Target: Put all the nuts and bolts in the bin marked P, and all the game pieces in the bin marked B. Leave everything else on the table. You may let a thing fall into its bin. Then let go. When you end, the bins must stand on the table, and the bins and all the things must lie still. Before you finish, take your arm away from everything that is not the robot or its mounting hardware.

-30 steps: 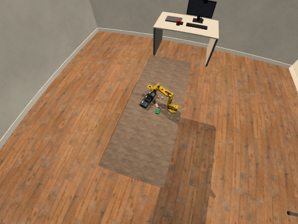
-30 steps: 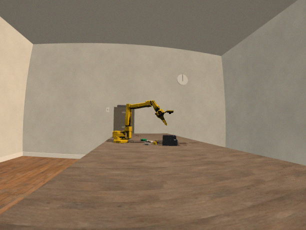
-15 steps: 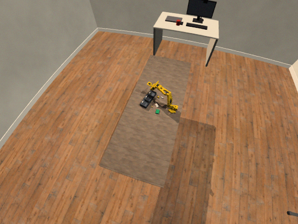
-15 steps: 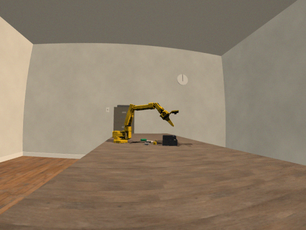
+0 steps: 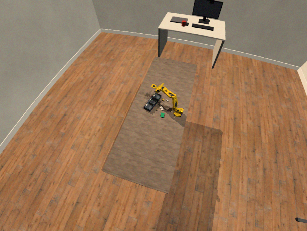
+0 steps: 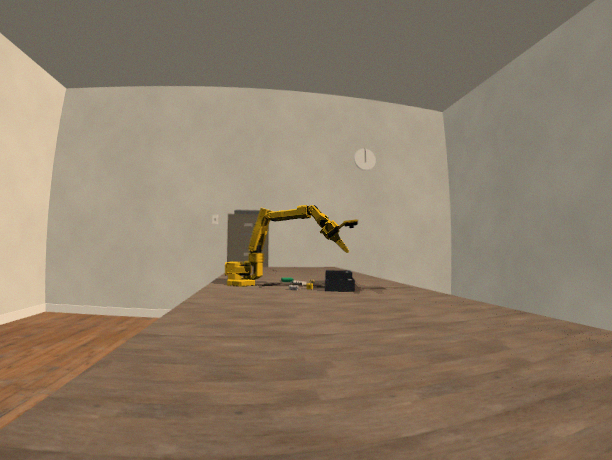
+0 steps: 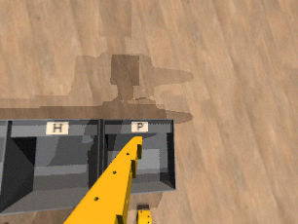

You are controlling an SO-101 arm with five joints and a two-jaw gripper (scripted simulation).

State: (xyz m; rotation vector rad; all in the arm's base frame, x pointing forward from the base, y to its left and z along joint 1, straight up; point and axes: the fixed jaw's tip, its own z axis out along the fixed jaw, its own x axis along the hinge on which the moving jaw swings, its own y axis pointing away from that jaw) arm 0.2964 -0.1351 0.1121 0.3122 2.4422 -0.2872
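Fingers spread, empty; above bin P (image 7: 167, 146).

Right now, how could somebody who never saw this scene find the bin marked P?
Find the yellow arm on the long brown table; a row of dark bins lies beside it. In the wrist view, the bin marked P is the end one, under the open gripper. A white label reading P distinguishes it from its neighbour marked H.

My arm (image 6: 280, 215) is bright yellow all over, boxy links with black joints; the gripper (image 6: 345, 235) has a long tapered yellow finger (image 7: 114, 182) dotted with small dark screw holes
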